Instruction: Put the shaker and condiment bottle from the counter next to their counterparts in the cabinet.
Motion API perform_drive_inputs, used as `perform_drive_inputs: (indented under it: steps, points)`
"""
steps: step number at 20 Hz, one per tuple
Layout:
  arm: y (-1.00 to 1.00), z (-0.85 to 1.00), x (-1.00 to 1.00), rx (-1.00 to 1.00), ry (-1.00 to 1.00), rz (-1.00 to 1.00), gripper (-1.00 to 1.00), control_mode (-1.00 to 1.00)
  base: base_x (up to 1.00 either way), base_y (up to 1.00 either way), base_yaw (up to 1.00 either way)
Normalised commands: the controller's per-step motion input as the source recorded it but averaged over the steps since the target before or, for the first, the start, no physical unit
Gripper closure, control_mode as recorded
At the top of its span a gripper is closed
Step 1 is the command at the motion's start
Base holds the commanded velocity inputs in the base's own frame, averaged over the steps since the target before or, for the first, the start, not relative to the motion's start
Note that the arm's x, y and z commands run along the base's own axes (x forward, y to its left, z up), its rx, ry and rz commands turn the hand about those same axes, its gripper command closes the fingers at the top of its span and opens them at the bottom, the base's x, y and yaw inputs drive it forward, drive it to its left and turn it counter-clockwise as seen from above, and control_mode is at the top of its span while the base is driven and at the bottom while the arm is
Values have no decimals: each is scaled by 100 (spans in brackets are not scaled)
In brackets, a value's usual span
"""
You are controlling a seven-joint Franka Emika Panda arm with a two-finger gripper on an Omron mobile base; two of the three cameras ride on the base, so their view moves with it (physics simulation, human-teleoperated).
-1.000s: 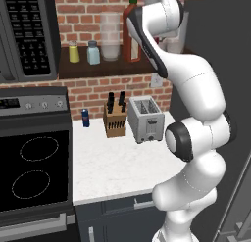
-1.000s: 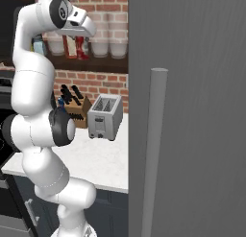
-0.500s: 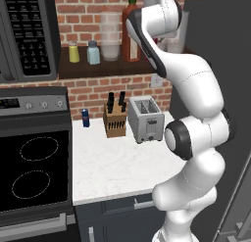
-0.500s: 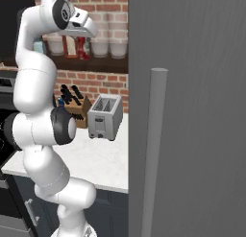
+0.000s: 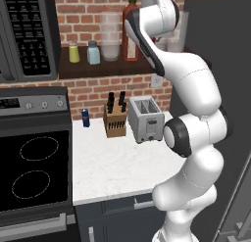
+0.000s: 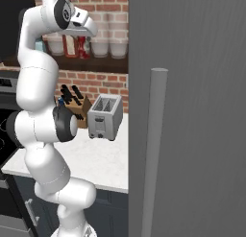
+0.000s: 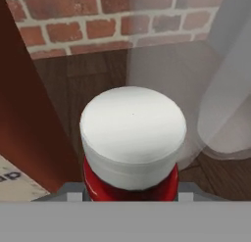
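Note:
The condiment bottle (image 7: 131, 131), squat and red with a white cap, sits between my fingertips, and my gripper (image 7: 128, 193) is shut on its body. It stands on the cabinet (image 7: 98, 74) shelf, just right of the tall red-brown bottle (image 7: 24, 113). From the right base view, my gripper (image 6: 85, 35) reaches down onto the condiment bottle (image 6: 85, 48) beside the tall bottle (image 6: 70, 45). The pale blue-grey shaker (image 5: 93, 53) stands on the cabinet (image 5: 98, 68) shelf next to the yellow shaker (image 5: 74, 52). My arm hides the hand in the left base view.
A translucent jar (image 7: 215, 89) stands close on the bottle's right, with more jars (image 6: 108, 43) along the shelf. On the counter (image 5: 112, 167) are a blue can (image 5: 86, 117), a knife block (image 5: 115, 119) and a toaster (image 5: 146, 119). Stove (image 5: 34, 172) at left, tall grey door (image 6: 192, 111) at right.
The arm has barely shifted at the shelf. The grip on the bottle looks the same.

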Motion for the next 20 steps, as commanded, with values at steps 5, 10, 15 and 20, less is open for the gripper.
perform_drive_inputs:
  steps: [5, 10, 15, 20]
  points:
    - [0, 0, 4, 0, 0, 0, 100, -100, 0, 0, 0]
    - [0, -1, 0, 0, 0, 0, -100, -100, 0, 0, 0]
    - [0, -2, 0, 0, 0, 0, -100, -100, 0, 0, 0]
    - [0, 0, 0, 0, 0, 0, -100, -100, 0, 0, 0]
